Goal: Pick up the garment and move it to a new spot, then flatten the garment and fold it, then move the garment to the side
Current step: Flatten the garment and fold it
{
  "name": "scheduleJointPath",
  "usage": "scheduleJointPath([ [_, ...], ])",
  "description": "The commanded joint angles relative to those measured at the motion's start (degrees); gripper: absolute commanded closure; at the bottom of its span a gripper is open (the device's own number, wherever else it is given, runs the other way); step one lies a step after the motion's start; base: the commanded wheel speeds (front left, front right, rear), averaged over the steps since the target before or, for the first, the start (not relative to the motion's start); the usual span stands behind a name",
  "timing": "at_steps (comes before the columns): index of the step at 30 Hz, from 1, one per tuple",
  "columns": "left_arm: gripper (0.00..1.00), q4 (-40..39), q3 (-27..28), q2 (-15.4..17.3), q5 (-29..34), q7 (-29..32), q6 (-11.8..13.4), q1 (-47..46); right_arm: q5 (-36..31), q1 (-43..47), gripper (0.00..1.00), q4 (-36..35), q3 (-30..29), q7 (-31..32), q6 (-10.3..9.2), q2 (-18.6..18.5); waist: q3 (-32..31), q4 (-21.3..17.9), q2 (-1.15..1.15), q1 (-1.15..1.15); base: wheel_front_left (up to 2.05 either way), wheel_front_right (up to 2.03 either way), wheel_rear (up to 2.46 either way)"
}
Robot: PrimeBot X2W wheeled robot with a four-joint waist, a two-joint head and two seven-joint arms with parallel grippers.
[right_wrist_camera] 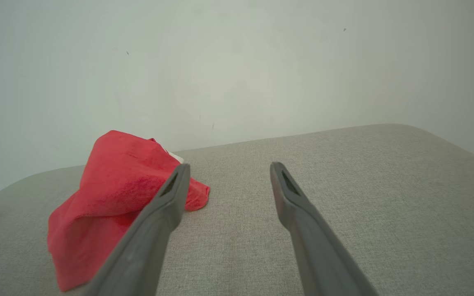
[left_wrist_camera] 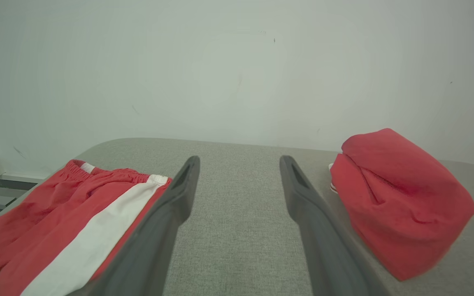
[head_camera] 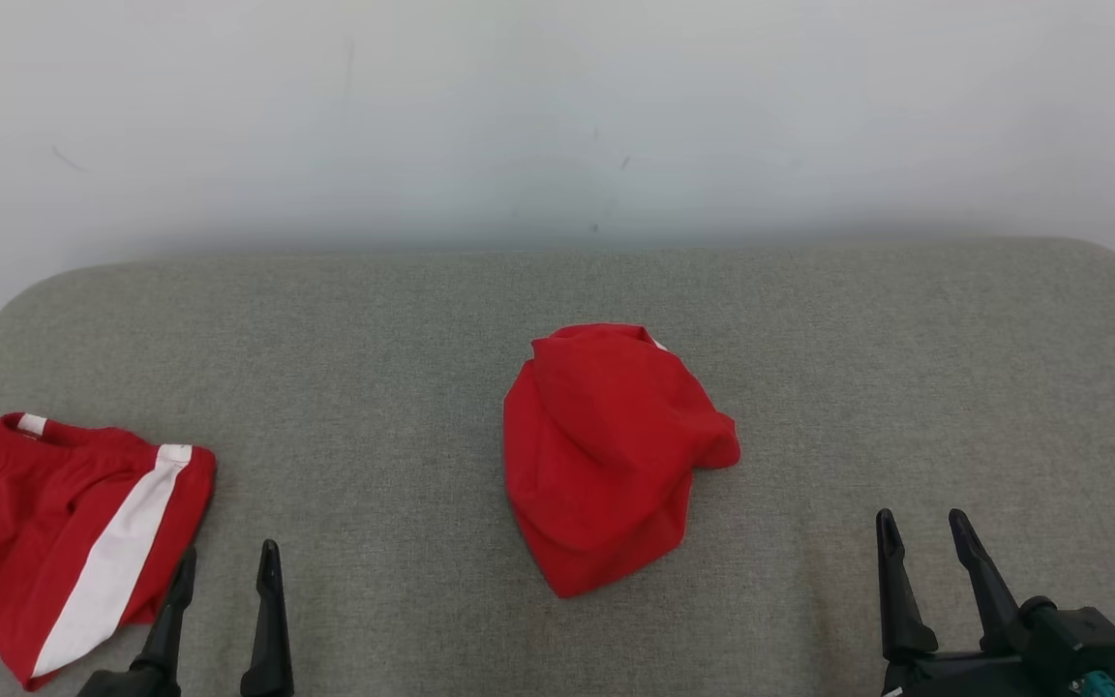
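Note:
A crumpled red garment lies in a heap in the middle of the grey padded table. It also appears at the right of the left wrist view and at the left of the right wrist view. My left gripper is open at the lower left, well left of the heap, with nothing between its fingers. My right gripper is open at the lower right, to the right of the heap and apart from it.
Red shorts with a white side stripe lie flat at the table's left edge, just left of my left gripper. A pale wall rises behind the table. Bare grey surface spreads to the right.

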Motion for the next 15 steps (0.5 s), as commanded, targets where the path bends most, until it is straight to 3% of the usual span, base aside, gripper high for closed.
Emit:
scheduleJointPath([
  [1,0.0,0.13,0.35,-0.34,0.68,-0.19,-0.32,0.63,-0.17,0.23,0.0,0.07,-0.23,0.01,0.05,-0.01,-0.04,0.11,0.0,0.0,0.0,0.0,0.0],
  [9,0.0,0.66,0.52,-1.06,1.02,-0.19,-0.82,-0.12,-0.14,-1.88,0.0,1.56,-0.3,0.43,0.05,-0.45,0.36,1.54,0.0,0.0,0.0,0.0,0.0],
  [15,0.0,1.34,-0.78,-1.7,1.28,-0.2,-1.35,-1.4,-0.93,-7.96,0.0,4.9,0.81,1.73,0.05,-3.12,2.17,3.9,0.0,0.0,0.0,0.0,0.0],
])
